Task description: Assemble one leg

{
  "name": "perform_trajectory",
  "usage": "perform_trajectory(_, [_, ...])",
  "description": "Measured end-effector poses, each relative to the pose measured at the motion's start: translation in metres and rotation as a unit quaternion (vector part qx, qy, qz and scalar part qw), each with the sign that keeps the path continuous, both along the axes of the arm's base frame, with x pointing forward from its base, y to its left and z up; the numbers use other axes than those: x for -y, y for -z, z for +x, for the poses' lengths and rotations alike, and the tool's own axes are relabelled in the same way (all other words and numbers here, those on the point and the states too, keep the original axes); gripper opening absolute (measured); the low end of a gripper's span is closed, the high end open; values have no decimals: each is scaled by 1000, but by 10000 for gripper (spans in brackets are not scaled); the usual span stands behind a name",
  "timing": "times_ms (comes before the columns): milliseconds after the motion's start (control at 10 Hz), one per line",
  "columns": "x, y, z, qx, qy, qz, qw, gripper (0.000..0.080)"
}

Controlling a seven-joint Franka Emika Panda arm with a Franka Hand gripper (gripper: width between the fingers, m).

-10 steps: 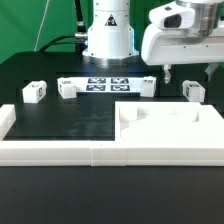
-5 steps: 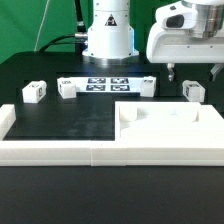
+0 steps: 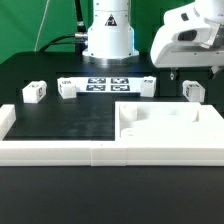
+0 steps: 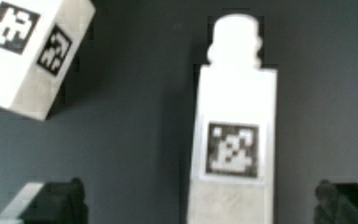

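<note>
While fingers hang spread wide (empty) | leg btwn them, w/o contact.

In the exterior view's right, the gripper hangs over the leg with clear air between them. The wrist view shows its fingers spread wide, with dark bare table on both sides of the leg, room enough for each finger. A tagged block lies tilted beside it, apart, across a dark gap. Just near of the leg rises the wall of the large white panel. Toward the exterior view's left, a second leg, the marker board, a third leg and a fourth leg form a low row. The robot base blocks the far centre. The black mat lies open, bounded near by a low white border.
</note>
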State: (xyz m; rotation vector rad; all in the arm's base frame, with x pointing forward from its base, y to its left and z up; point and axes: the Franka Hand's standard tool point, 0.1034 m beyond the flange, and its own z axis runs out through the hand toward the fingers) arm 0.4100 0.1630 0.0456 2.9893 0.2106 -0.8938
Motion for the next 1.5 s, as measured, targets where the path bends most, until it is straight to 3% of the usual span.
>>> perform_trajectory(200, [-1,4,-2,-90,4,-4,996,649])
perform_trajectory(500, [-4,14,-13,-194,4,-31,981,649])
perform_trajectory(1200, [-6,35,-18,-191,5,-29,981,649])
perform_trajectory(1500, [-7,38,-20,-188,5,-29,982,649])
